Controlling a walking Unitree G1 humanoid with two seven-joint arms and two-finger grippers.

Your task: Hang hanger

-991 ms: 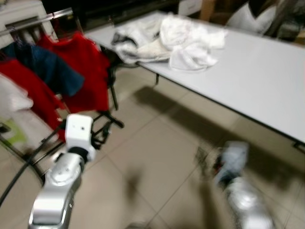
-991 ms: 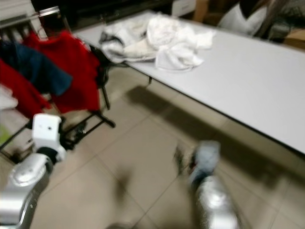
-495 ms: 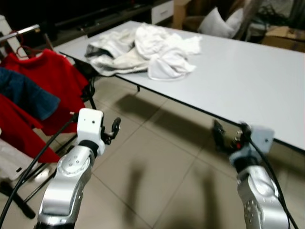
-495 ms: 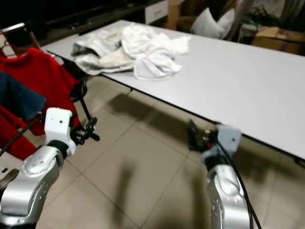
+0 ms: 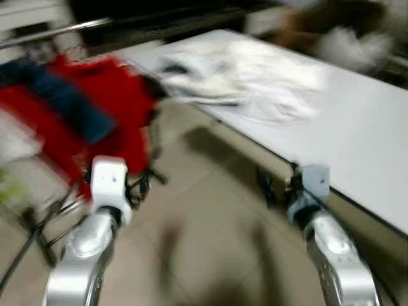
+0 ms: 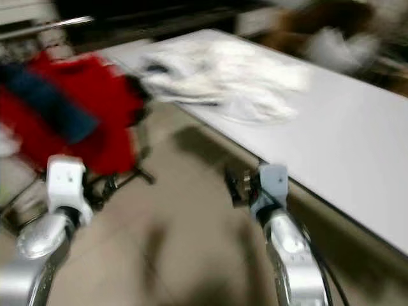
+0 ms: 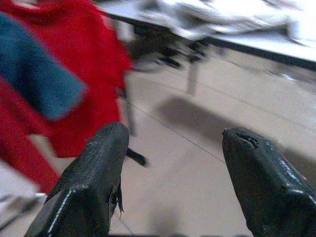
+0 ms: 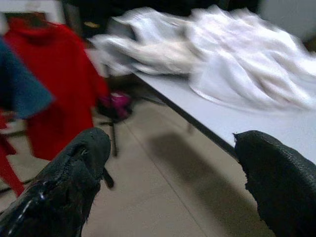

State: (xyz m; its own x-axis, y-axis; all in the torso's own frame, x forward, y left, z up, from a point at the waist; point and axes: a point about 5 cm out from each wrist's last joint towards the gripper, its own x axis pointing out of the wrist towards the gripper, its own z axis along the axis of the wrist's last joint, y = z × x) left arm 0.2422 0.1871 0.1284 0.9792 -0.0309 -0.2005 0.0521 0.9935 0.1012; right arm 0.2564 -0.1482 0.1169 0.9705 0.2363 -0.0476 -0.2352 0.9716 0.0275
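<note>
**Both Grippers Empty, No Loose Hanger To Be Seen**

The robot stood on the tiled floor (image 5: 204, 217) beside a long white surface (image 5: 357, 134). A heap of white clothes (image 5: 248, 80) lay on the surface. Away from the surface, near the left gripper (image 7: 170, 168), red and blue clothes (image 5: 76, 108) hung on a metal rack (image 5: 57, 29).

The left gripper was spread wide and held nothing. The right gripper (image 8: 173, 182) was spread wide too, with nothing in it, and sat close to the edge of the surface.

No loose hanger could be made out. It may have been under the white clothes, or already on the rack, but that could not be told. A hanger would likely be light and stiff, and best grabbed near its hook. The head views were very blurred, so small things were hard to see.
</note>
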